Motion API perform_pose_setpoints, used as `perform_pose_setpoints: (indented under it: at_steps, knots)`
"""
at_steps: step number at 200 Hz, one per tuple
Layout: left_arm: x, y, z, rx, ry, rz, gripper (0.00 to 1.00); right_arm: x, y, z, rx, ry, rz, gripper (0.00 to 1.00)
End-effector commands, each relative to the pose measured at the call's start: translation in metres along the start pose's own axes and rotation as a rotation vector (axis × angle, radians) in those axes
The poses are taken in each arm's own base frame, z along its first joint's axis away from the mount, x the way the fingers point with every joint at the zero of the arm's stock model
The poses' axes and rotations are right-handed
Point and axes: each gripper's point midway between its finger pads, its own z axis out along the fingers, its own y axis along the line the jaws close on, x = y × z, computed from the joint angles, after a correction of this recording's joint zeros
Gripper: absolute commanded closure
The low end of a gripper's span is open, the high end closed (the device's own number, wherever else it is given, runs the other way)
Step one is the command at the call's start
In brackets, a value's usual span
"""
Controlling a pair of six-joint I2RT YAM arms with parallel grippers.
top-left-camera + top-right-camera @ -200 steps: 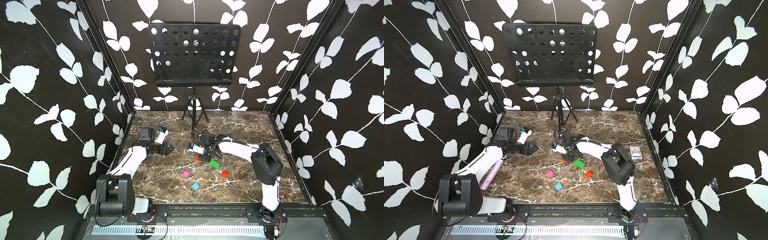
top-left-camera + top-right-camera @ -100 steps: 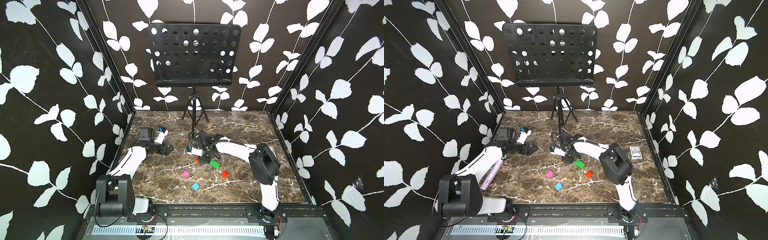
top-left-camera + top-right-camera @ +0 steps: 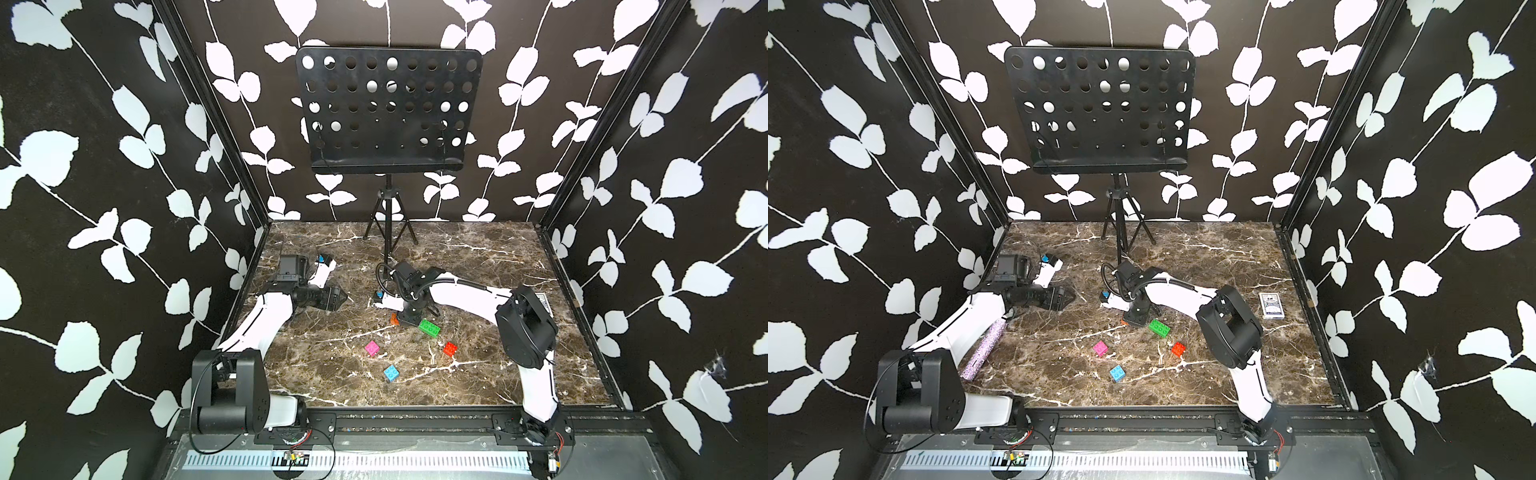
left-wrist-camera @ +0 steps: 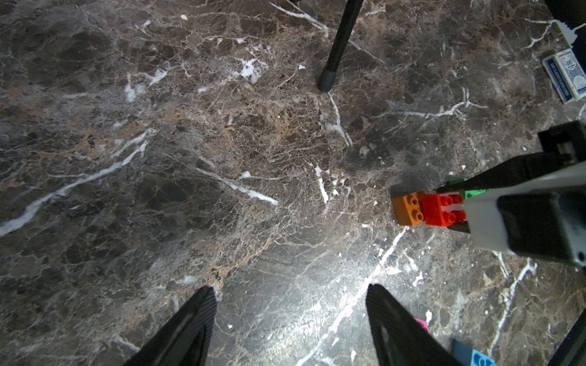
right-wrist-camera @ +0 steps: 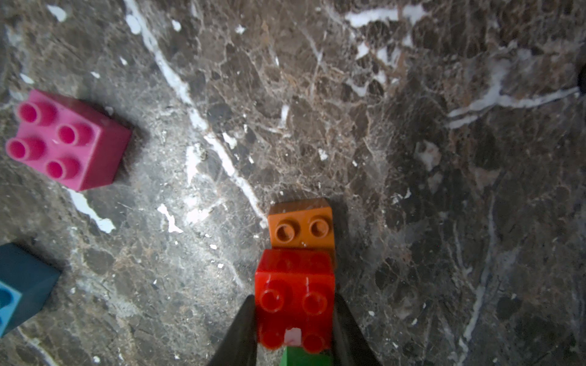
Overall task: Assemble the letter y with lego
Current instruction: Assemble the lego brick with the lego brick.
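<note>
Right jaws are clamped on the orange-red brick [image 5: 295, 285], one jaw on each side wall, studs up. That leaves the underside free to go down on a partner. The partner is right below: the brown-orange brick [image 5: 301, 228] sits flat on the tabletop [image 3: 478, 257], a little left of centre. The held brick covers half of it, with two brown-orange studs left showing. That looks like a deliberate half-step, the stagger a slanted stroke of the letter needs. Whether it is pressed fully home, I cannot tell.

The green brick [image 3: 430, 327], the long one, lies just right of the pair. It is close at hand, and I'd guess it is the next piece to go on.

Nearer the front, the pink brick [image 3: 372, 348], the light blue brick [image 3: 391, 372] and the red brick [image 3: 449, 348] are loose and well apart from each other. Each has room for a grip on both sides.

Left jaws are parted partway and empty, hanging low over bare marble to the left of the build. From there they could brace the bottom brick if the push makes it skate on the slick surface. That is the risk I'd watch.

So the letter y is barely begun: two bricks meeting, four waiting. The card box [image 3: 1271, 305] sits off by the right edge, out of the action.
</note>
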Motion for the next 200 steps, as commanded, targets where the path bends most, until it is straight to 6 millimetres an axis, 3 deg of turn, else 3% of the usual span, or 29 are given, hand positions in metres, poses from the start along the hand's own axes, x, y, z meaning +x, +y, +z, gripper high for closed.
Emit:
perform_pose_setpoints:
  at_steps: [1,116,162,200]
  knots:
    - [0.000,-0.001,-0.004,-0.001,-0.019,0.010,0.23,0.018,-0.001,0.010,-0.012,0.088,-0.014,1.00]
    - [0.001,-0.001,-0.004,0.000,-0.015,0.017,0.23,0.050,0.003,0.019,-0.090,0.282,-0.177,1.00]
    - [0.002,-0.002,-0.002,0.005,-0.011,0.015,0.23,0.049,0.006,0.018,-0.123,0.297,-0.177,1.00]
    - [0.003,-0.004,-0.001,0.024,-0.012,0.008,0.23,0.061,0.009,0.007,-0.129,0.332,-0.173,1.00]
